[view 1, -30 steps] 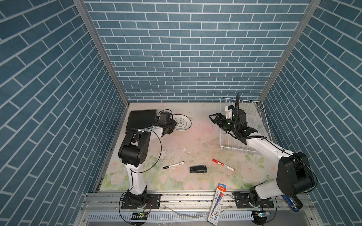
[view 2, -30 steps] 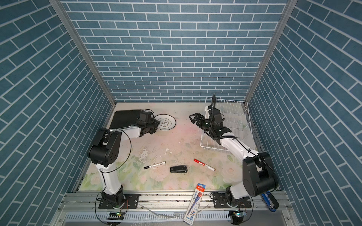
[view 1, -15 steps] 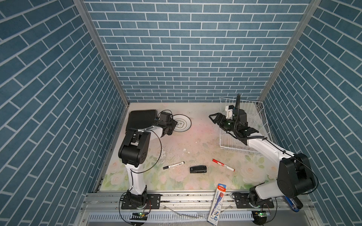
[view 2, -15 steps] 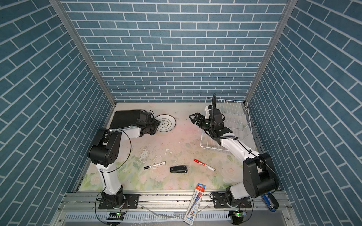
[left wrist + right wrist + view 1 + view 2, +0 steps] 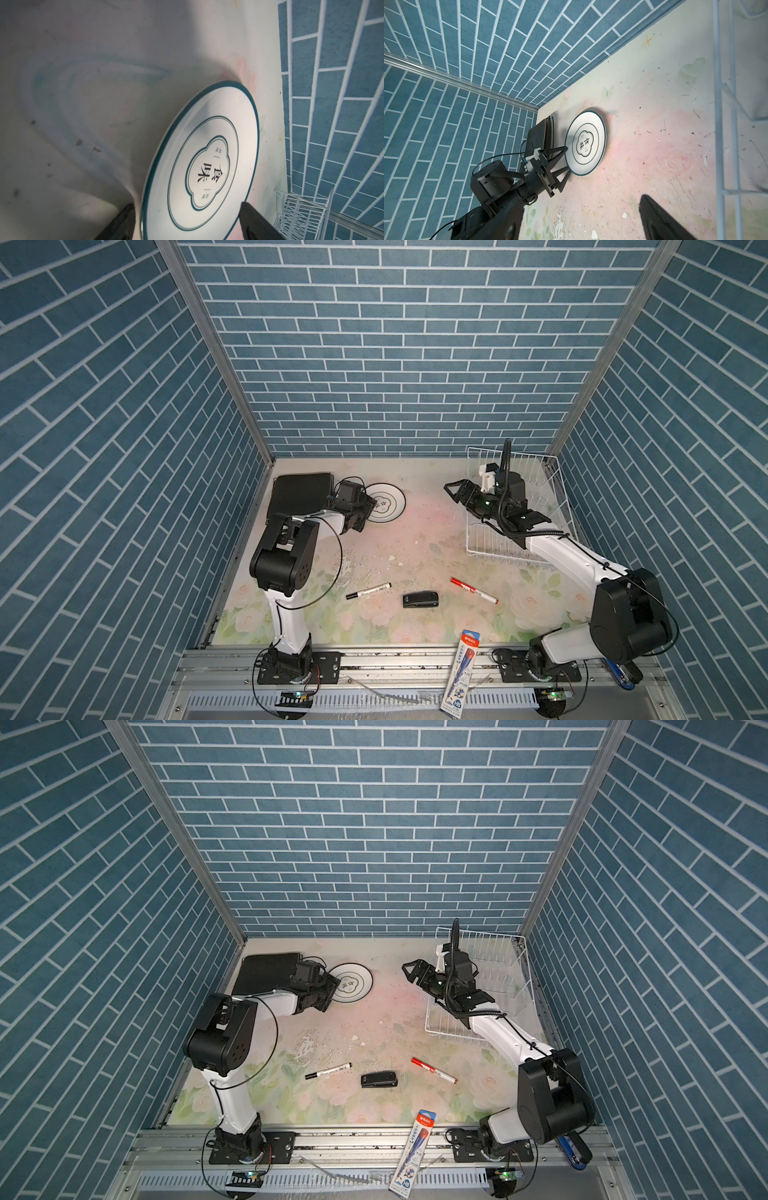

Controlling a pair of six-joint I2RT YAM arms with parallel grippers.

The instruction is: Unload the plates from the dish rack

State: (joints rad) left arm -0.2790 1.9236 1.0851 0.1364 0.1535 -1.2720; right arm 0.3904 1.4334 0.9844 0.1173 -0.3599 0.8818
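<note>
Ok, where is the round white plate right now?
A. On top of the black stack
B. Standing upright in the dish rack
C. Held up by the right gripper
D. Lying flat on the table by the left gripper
D: the round white plate lies flat on the table, with the left gripper open at its edge, beside the stack of square plates.
</note>
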